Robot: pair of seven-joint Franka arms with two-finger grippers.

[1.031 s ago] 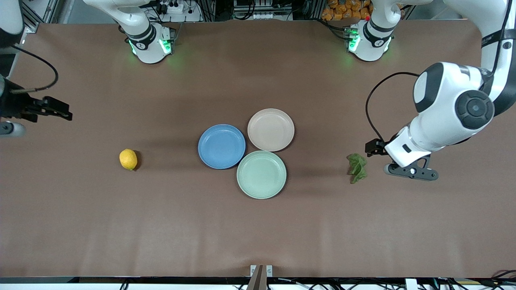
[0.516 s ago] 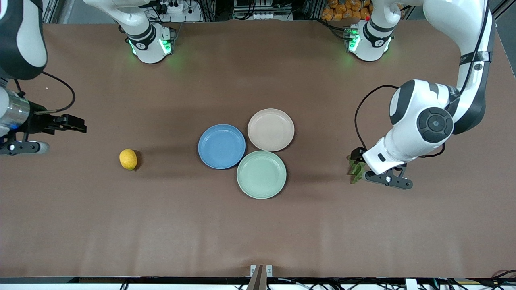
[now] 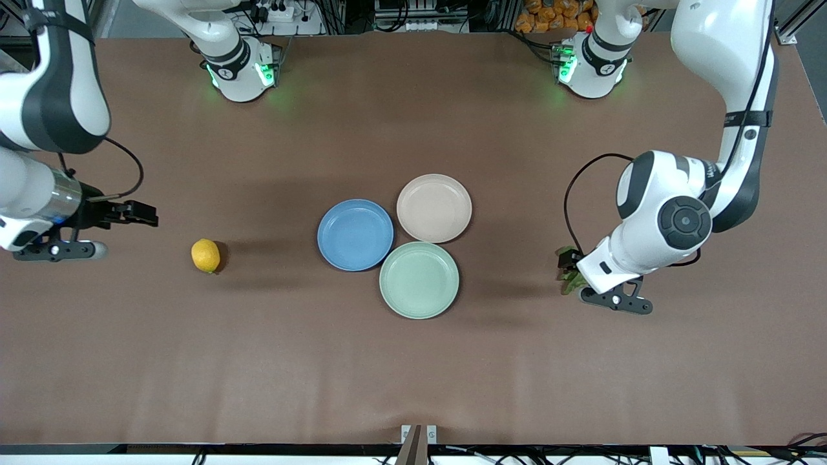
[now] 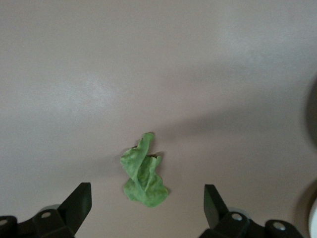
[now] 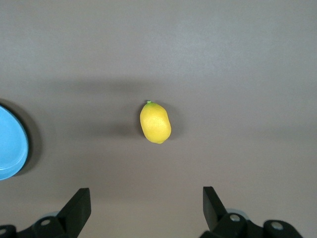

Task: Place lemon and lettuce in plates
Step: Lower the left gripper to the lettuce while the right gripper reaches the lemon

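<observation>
My left gripper [image 4: 143, 208] hangs jaws apart over the limp, wrinkly green lettuce leaf [image 4: 143, 173]; I'd pinch its bunched middle. My right gripper [image 5: 143, 210], jaws apart, hangs near the firm oval yellow lemon [image 5: 155, 122].

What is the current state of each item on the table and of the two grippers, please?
Lemon: on the table, untouched.
Lettuce: on the table, under the left gripper.
Blue plate: empty.
Beige plate: empty.
Green plate: empty.
Left gripper: open over the lettuce.
Right gripper: open, short of the lemon.

Left end effector [image 4: 143, 210] and right end effector [image 5: 143, 210] both wide apart, aloft.
</observation>
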